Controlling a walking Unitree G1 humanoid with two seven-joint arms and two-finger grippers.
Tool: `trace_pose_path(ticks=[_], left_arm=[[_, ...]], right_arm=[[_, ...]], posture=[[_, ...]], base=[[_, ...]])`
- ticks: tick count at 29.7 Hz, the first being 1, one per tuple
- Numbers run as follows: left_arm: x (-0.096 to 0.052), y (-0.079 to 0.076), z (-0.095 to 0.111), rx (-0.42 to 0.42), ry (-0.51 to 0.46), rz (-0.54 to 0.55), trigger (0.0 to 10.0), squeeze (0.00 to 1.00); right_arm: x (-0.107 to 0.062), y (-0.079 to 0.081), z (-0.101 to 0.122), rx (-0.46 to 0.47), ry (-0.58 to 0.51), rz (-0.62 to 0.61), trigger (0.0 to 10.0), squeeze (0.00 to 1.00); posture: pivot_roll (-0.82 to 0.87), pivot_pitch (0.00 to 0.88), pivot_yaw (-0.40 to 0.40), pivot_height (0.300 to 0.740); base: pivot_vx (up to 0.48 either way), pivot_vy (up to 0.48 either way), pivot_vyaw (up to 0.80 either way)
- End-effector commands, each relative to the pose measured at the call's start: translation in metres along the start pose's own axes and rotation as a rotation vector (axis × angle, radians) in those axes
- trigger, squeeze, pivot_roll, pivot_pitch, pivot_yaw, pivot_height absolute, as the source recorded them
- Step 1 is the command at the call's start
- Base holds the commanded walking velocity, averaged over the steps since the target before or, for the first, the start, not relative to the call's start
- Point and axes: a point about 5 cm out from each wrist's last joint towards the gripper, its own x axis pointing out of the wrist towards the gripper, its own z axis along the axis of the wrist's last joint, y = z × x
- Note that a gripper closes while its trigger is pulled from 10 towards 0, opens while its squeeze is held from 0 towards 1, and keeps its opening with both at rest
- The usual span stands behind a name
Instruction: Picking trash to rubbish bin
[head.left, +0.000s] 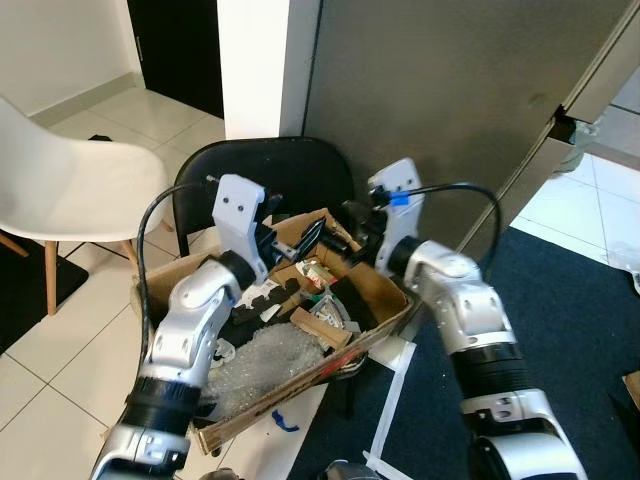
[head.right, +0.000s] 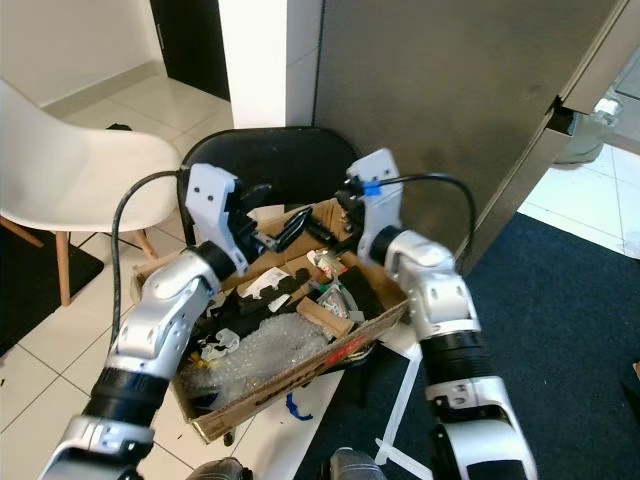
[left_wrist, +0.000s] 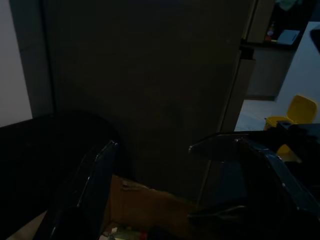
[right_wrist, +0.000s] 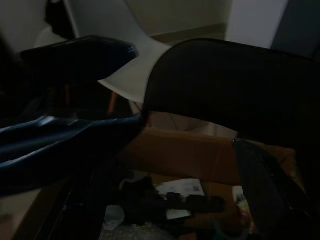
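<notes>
Cardboard box full of rubbish sits on the seat of a black chair, tilted so that its near corner hangs lower toward the tiled floor. Inside it lie a crumpled sheet of bubble wrap, dark foam pieces, scraps of brown card and some printed paper. Both silver arms reach over the box from the near side.

The left gripper hovers above the far half of the box with its two black fingers spread apart and nothing between them; in the left wrist view those fingers frame the box's far cardboard wall and the grey panel behind it. The right gripper hangs over the far right corner of the box, close to the left one. Its fingers are likewise parted and empty in the right wrist view, with the box contents and the chair back seen between them.

A white chair stands on the tiles to the robot's left, close to the box. Behind the black chair rises a large grey panel, and a dark blue carpet covers the floor on the right. A strip of white tape lies on the carpet's edge just below the box.
</notes>
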Motion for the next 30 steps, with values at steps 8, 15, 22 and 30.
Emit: trace_pose_path(ticks=[8, 15, 22, 30], left_arm=[[0.0051, -0.0057, -0.0091, -0.031, 0.014, -0.018, 10.0, 0.00], [0.0066, -0.0053, -0.0114, -0.034, 0.023, -0.018, 10.0, 0.00], [0.0064, -0.0038, -0.0125, -0.029, 0.030, -0.008, 10.0, 0.00], [0.0067, -0.0037, -0.0132, -0.021, 0.036, -0.009, 10.0, 0.00]], right_arm=[[-0.0001, -0.0038, 0.0023, 0.007, -0.011, 0.005, 10.0, 0.00], [0.0004, -0.0040, 0.0023, 0.006, -0.009, 0.008, 10.0, 0.00], [0.0011, -0.0034, 0.0021, 0.006, -0.007, 0.012, 10.0, 0.00], [0.0012, -0.0035, 0.0017, 0.006, -0.005, 0.014, 10.0, 0.00]], posture=[[-0.03, 0.000, -0.081, 0.740], [-0.02, 0.000, -0.084, 0.740], [-0.02, 0.000, -0.082, 0.740], [-0.02, 0.000, -0.082, 0.740]], base=[[0.000, -0.365, 0.00], [0.000, 0.000, 0.00], [0.000, 0.000, 0.00], [0.000, 0.000, 0.00]])
